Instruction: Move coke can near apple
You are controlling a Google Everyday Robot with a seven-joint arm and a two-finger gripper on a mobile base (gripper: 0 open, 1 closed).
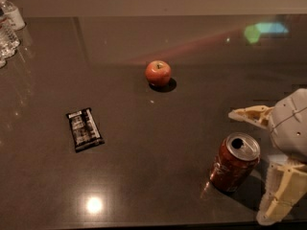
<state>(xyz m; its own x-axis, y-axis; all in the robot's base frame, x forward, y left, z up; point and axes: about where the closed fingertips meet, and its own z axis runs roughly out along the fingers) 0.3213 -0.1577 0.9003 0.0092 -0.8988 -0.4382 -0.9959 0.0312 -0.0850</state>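
The coke can (pixel 234 164), red with a silver open top, stands upright on the dark table (pixel 158 143) at the lower right. The apple (pixel 158 73), small and red-orange, sits well apart from it, up and to the left near the table's middle. My gripper (pixel 248 166) comes in from the right edge, open. One pale finger (pixel 249 114) reaches out above the can, and the other finger (pixel 280 195) hangs to the can's lower right. The can lies at the mouth of the gripper, not held.
A flat black snack wrapper (pixel 84 128) lies at the left of the table. Several clear water bottles (pixel 7 25) stand at the far left corner. A bright light reflection (pixel 94 204) shows near the front edge.
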